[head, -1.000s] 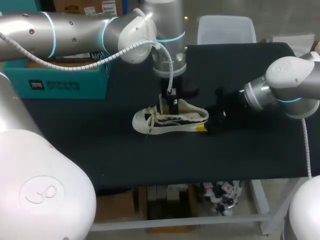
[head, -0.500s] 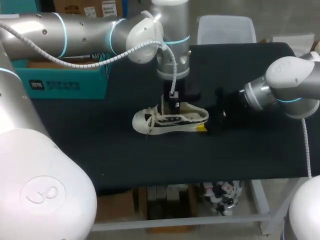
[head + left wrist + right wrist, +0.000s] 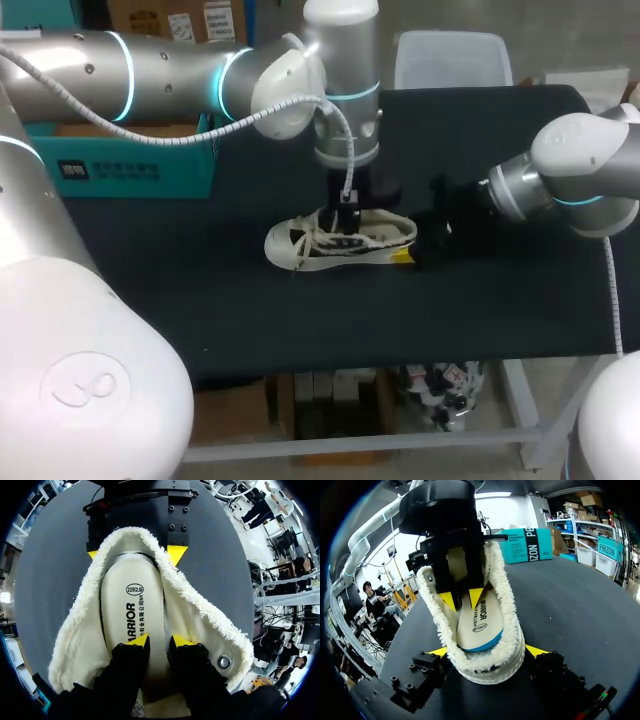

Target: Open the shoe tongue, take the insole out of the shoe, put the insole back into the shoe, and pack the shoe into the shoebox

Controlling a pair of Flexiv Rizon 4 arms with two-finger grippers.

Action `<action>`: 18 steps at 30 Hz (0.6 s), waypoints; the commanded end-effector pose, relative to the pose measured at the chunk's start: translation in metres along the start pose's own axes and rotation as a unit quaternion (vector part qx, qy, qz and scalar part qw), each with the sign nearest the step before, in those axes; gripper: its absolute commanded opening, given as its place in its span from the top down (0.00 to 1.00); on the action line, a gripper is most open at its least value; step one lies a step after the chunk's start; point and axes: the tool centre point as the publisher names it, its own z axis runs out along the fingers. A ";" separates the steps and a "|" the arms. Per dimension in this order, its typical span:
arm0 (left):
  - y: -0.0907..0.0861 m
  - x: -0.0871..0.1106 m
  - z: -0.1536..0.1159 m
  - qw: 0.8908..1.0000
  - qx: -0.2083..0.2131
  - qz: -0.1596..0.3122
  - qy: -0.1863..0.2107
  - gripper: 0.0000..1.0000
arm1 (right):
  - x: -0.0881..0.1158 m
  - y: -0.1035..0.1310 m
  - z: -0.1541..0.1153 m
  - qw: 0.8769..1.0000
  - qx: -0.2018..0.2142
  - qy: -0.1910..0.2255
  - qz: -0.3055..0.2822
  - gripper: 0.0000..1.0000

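Head view first: the shoe [image 3: 335, 243] sits upright on its sole around the middle of the black table [image 3: 300, 320], toe toward my left side and heel toward my right. The left arm comes in over it and the left gripper [image 3: 345, 222] points straight down into the shoe's opening. The right gripper [image 3: 408, 254] is low at the heel end, with one yellow tip peeking out against the sole. The teal shoebox [image 3: 130, 165] is off at the far left of the table, well apart from the shoe.

In the left wrist view you look right down into the fleecy lining. The insole [image 3: 132, 600] lies flat inside the shoe. My own two yellow tips are down on it with a narrow gap between them, so the jaws are only slightly spread, and nothing looks pinched. Ahead, the right gripper's yellow tips sit on either side of the heel.

In the right wrist view the heel is wedged between my own fingers, with a yellow tip touching each side, so that one is clamped on the shoe. The left gripper's tips poke down onto the insole ahead.
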 end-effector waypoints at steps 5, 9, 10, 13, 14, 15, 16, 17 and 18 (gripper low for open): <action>0.001 -0.001 0.027 1.000 -0.004 -0.011 -0.029 0.71 | -0.004 -0.010 0.004 1.000 -0.001 0.002 0.001 1.00; 0.004 -0.006 0.033 0.999 -0.006 -0.010 -0.030 0.72 | -0.004 -0.010 0.004 1.000 -0.001 0.002 0.001 1.00; 0.005 -0.007 0.034 0.999 -0.006 -0.009 -0.031 0.72 | -0.004 -0.010 0.004 1.000 -0.001 0.002 0.001 1.00; 0.008 -0.012 0.040 0.999 -0.011 -0.009 -0.039 0.72 | -0.004 -0.010 0.004 1.000 -0.001 0.002 0.001 1.00; 0.008 -0.012 0.041 0.999 -0.014 -0.007 -0.046 0.71 | -0.004 -0.010 0.004 1.000 -0.001 0.002 0.001 1.00; 0.009 -0.014 0.044 0.998 -0.018 -0.007 -0.056 0.71 | -0.004 -0.010 0.004 1.000 -0.001 0.002 0.001 1.00; 0.009 -0.014 0.045 0.998 -0.020 -0.006 -0.061 0.71 | -0.004 -0.010 0.004 1.000 -0.001 0.002 0.001 1.00; 0.009 -0.015 0.046 0.998 -0.021 -0.004 -0.066 0.71 | -0.004 -0.010 0.004 1.000 -0.001 0.002 0.001 1.00; 0.009 -0.016 0.048 0.996 -0.024 -0.003 -0.081 0.71 | -0.004 -0.010 0.004 1.000 -0.001 0.002 0.001 1.00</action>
